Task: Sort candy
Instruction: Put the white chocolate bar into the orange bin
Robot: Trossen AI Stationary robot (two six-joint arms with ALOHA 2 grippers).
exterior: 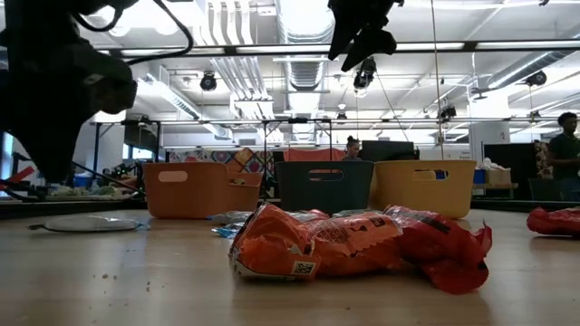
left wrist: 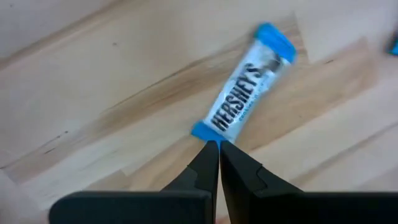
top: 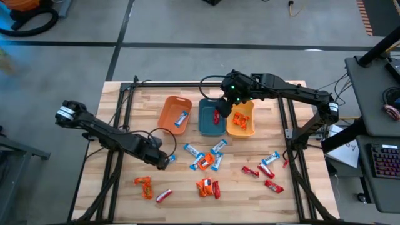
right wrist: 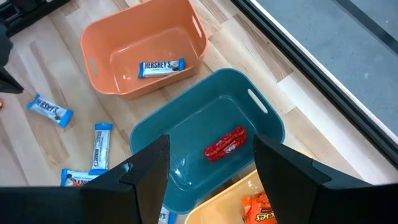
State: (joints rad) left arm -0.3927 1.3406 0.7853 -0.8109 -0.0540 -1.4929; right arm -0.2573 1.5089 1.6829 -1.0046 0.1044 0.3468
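Left gripper [left wrist: 219,144] low over the desk [top: 125,194], fingers pressed together, tips in the air near a blue-and-white candy [left wrist: 244,96] lying flat, nothing held. I would spread the fingers, lower them across the wrapper's narrow width, then close and lift toward the orange bin [top: 169,106], which already has one blue piece. Right gripper [right wrist: 211,163] hangs wide and empty above the teal bin [right wrist: 264,121], red candy [right wrist: 225,143] inside. Other candy lies loose mid-desk
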